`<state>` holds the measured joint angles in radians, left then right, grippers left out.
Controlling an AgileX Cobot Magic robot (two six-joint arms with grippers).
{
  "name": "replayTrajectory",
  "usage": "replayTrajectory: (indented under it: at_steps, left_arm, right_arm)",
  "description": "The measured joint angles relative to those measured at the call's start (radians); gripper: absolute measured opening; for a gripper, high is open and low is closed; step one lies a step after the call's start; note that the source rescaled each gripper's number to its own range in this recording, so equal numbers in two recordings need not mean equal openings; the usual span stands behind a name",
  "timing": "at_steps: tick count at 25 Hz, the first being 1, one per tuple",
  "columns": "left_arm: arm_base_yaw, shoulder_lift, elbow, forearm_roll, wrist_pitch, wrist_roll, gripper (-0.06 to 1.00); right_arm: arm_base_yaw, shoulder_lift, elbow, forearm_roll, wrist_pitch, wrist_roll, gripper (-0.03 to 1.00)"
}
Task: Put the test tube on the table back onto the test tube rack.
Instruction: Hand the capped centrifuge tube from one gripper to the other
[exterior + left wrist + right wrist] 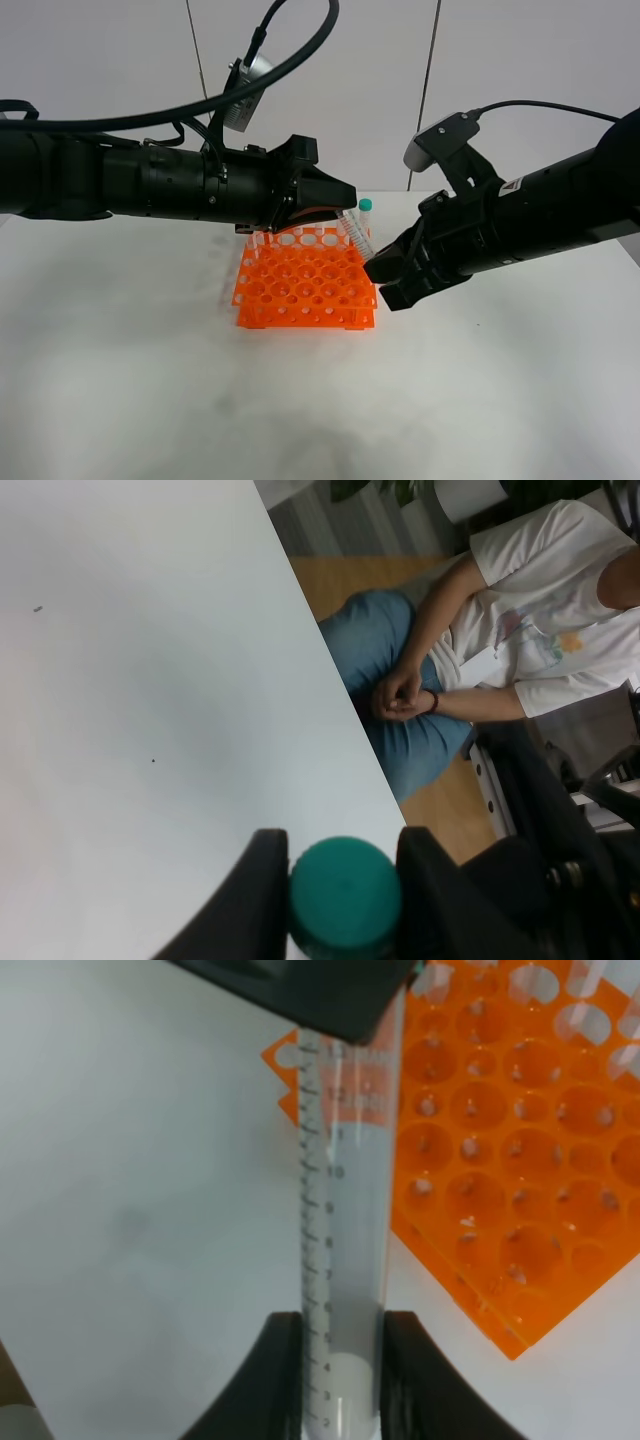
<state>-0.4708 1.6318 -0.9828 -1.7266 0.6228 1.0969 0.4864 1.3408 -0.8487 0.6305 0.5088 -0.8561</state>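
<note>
The test tube (358,234), clear with a teal cap (365,205), hangs tilted above the right edge of the orange test tube rack (305,285). My left gripper (345,196) is shut on its upper part. In the left wrist view the cap (345,895) sits squeezed between the black fingers (258,900). My right gripper (381,270) is shut on the tube's lower end. In the right wrist view the graduated tube (343,1210) runs up from between the right gripper's fingers (275,1380) to the left gripper's finger (300,990). The rack (520,1160) lies beside it on the white table (150,380).
Other clear tubes (590,1020) stand in the rack's far rows, partly hidden behind the left arm. A seated person (480,650) is beyond the table's edge in the left wrist view. White table surface stretches in front of the rack and to both sides.
</note>
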Motion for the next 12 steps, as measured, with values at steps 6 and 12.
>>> replayTrajectory:
  at_steps: [6, 12]
  left_arm:
    - [0.000, 0.001, 0.000, 0.000, 0.006, -0.004, 0.00]
    - [0.000, 0.001, 0.000, -0.001, -0.040, -0.004, 0.00]
  right_arm:
    - [0.000, 0.000, 0.000, 0.000, 0.001, 0.001, 0.53]
    - [0.000, -0.008, -0.029, -0.048, 0.036, 0.091, 0.98]
